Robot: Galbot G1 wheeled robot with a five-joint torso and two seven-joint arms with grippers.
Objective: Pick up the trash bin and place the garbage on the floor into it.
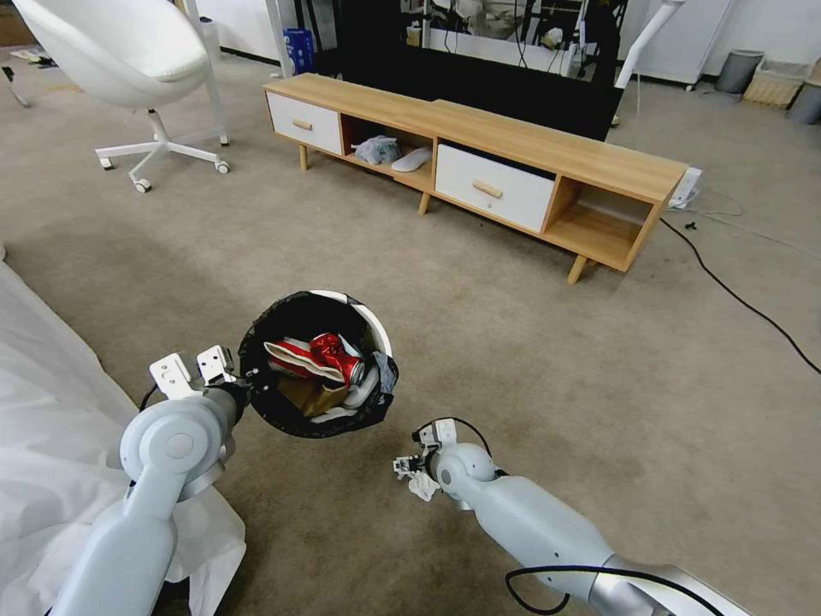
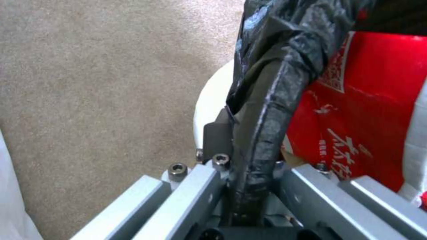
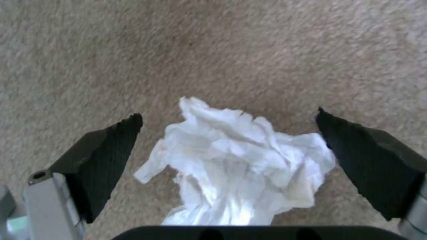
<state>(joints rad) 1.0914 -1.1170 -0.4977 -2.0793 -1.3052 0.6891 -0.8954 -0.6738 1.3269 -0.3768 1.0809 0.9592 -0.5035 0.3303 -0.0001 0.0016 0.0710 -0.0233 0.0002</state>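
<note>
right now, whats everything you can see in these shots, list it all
trash bin: one, white with black bag liner, held up off the carpet at its rim
garbage in the bin: red can, red-white wrapper, brown paper
tissue: one, white, crumpled on the carpet between the right gripper's open fingers
tv cabinet: one, wood with two white drawers, across the floor
swivel chair: one, white, far left
white sheet: one, near left
black cable: one, on the carpet at right
left gripper: shut on the bin's bag-covered rim
right gripper: open, low over the tissue
</note>
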